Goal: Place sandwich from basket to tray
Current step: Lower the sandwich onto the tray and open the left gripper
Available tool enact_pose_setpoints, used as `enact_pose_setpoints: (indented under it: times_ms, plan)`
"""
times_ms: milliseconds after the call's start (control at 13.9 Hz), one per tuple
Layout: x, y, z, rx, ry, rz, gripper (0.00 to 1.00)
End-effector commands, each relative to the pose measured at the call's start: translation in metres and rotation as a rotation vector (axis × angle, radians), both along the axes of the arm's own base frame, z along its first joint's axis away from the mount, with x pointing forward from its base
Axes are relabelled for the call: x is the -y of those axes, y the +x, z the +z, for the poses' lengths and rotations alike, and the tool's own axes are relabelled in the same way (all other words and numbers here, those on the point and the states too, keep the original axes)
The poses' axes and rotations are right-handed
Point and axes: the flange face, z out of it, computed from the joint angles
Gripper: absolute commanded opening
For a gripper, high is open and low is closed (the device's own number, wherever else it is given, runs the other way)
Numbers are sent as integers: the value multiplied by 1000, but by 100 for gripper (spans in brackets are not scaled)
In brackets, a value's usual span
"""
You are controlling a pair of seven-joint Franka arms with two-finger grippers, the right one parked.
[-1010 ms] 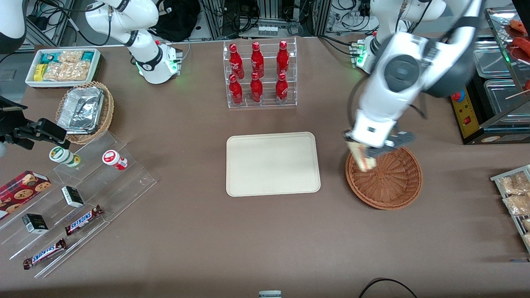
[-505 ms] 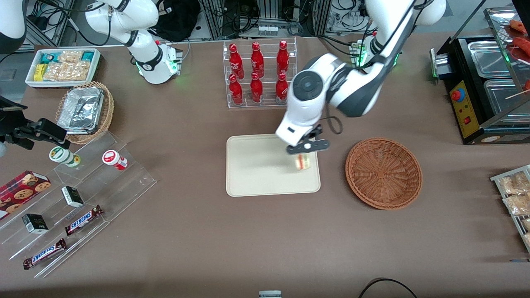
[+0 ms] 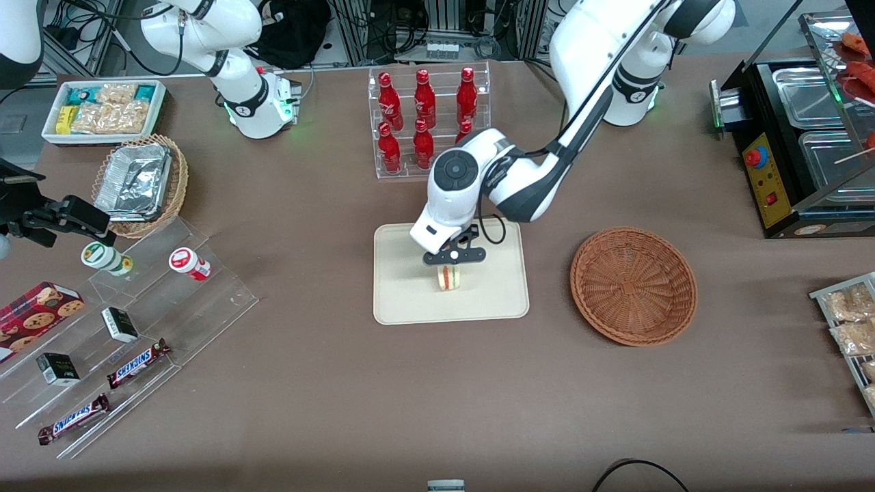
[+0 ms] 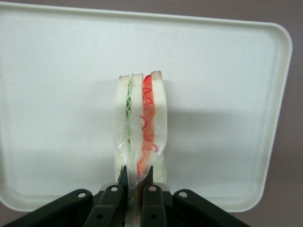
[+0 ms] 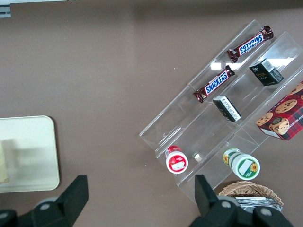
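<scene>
Since half a second ago the left arm's black two-finger gripper [image 3: 452, 265] has carried the small triangular wedge sandwich of white bread with red-orange and green filling stripes [image 3: 449, 277] from the tray's basket-side edge in to about its middle. The round reddish-brown woven wicker basket [image 3: 634, 285] now lies empty, well apart toward the working arm's end of the table. The gripper hangs over the flat cream-beige rectangular tray [image 3: 403, 301], nearly closed, its fingers pinching the sandwich's clear wrap at one end. In the wrist view the sandwich [image 4: 140, 125] runs lengthwise straight out from the fingertips [image 4: 148, 176], cut edge facing the camera, casting a shadow on the tray [image 4: 57, 94]. Judging by that, it hangs just above the surface, so the release needs only a short descent.
</scene>
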Motion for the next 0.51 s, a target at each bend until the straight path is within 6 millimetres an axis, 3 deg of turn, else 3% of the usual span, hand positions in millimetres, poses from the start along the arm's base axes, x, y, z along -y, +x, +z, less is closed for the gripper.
enact_pose_setpoints:
  times_ms: [0, 144, 216, 289, 361, 433]
  plan:
    - [4, 5, -11, 6, 12, 1, 6]
    - [3, 4, -18, -2, 21, -2, 7]
    - [3, 4, -20, -5, 22, -2, 16]
    - [3, 4, -23, -9, 23, 1, 53]
    - [3, 4, -21, -7, 21, 1, 100]
    - [3, 5, -16, -1, 19, 7, 100]
